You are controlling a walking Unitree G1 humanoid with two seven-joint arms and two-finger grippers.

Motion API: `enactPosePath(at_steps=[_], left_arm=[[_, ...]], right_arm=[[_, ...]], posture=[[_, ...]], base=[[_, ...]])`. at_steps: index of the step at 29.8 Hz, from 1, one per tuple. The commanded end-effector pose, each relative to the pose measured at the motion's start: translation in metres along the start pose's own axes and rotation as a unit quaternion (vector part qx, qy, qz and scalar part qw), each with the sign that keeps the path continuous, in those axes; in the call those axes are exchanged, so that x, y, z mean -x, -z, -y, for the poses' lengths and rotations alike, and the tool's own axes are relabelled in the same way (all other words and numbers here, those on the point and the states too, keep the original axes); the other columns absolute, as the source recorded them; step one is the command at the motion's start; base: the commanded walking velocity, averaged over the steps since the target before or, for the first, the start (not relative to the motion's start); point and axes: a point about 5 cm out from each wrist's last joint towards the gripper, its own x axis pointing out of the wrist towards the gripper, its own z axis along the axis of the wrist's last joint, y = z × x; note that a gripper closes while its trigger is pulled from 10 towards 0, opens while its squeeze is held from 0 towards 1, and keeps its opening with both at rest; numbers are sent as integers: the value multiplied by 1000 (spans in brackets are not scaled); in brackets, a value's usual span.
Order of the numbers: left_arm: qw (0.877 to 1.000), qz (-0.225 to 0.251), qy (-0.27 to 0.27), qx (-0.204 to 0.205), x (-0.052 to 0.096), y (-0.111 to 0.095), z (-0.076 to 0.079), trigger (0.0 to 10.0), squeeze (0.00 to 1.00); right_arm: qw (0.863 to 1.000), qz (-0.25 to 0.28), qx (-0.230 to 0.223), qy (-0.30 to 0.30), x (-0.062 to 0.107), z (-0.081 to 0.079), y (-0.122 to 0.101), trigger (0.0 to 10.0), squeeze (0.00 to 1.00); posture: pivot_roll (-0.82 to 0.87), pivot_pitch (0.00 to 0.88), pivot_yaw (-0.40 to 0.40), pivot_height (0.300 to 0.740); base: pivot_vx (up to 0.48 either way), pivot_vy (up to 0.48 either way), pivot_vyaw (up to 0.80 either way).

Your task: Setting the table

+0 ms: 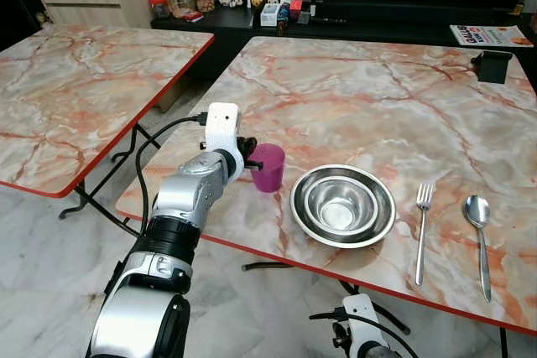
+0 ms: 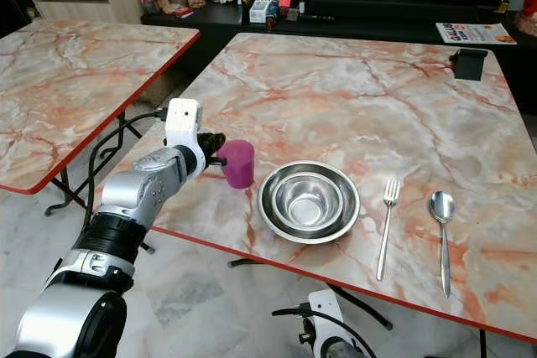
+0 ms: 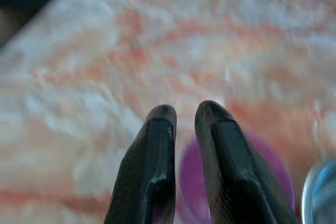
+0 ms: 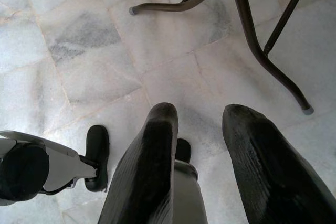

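Purple cup upright near the table's front left corner, just left of the steel bowl. Light, stiff, probably plastic (smooth wall, likely slippery): best taken at the rim or across the wall. Left gripper at the cup's left side, fingers nearly together, not holding the cup. Fork and spoon toward the front right. Right gripper spread, hanging below the table.

Cup left of bowl (fork right)
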Motion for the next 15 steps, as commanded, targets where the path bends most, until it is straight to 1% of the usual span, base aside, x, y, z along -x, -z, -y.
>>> enactPosePath(at_steps=[1,2,3,4,5,7,8,9,10,11,12,13,14,15], left_arm=[[997,75,-34,-5,7,-20,-15,10000,0],[996,80,-39,-4,8,-21,-17,10000,0],[994,91,-58,-11,10,-23,-24,10000,0],[989,107,-94,-33,15,-25,-36,10000,0],[985,114,-120,-55,18,-25,-46,10000,0],[972,114,-184,-98,26,-21,-68,10000,0],[962,111,-221,-113,30,-16,-83,10000,0],[962,111,-221,-113,30,-16,-83,10000,0],[952,100,-264,-117,38,-7,-103,10000,0],[948,96,-277,-120,41,-4,-110,10000,0],[948,96,-277,-120,41,-4,-110,10000,0],[932,79,-327,-133,55,9,-136,10000,0],[921,66,-358,-139,65,17,-152,10000,0],[921,66,-358,-139,65,17,-152,10000,0]], right_arm=[[1000,6,-6,0,-1,-1,-2,10000,0],[1000,6,-6,0,-1,-1,-2,10000,0],[1000,6,-6,0,-1,-2,-2,10000,0],[1000,6,-6,0,-1,-2,-3,10000,0],[1000,7,-6,0,-1,-2,-3,10000,0],[1000,7,-6,-1,-1,-2,-4,10000,0],[1000,8,-6,-1,-1,-3,-4,10000,0],[1000,8,-6,-1,-1,-3,-4,10000,0],[1000,8,-7,-1,-1,-3,-4,10000,0],[1000,8,-7,-1,-1,-4,-4,10000,0],[1000,8,-7,-1,-1,-4,-4,10000,0],[1000,9,-7,-1,-1,-4,-5,10000,0],[1000,9,-8,-1,-1,-4,-5,10000,0],[1000,9,-8,-1,-1,-4,-5,10000,0]], posture=[[-218,0,70,740],[-218,0,70,740],[-218,0,70,740],[-214,0,69,740],[-214,0,69,740],[-210,0,69,740],[-211,0,70,740],[-211,0,70,740],[-212,0,72,740],[-213,0,72,740],[-213,0,72,740],[-212,0,72,740],[-211,0,72,740],[-211,0,72,740]], base=[[0,0,0],[0,0,0],[0,0,0],[0,0,0],[0,0,0],[0,0,0],[0,0,0],[0,0,0],[0,0,0],[0,0,0],[0,0,0],[0,0,0],[0,0,0],[0,0,0]])
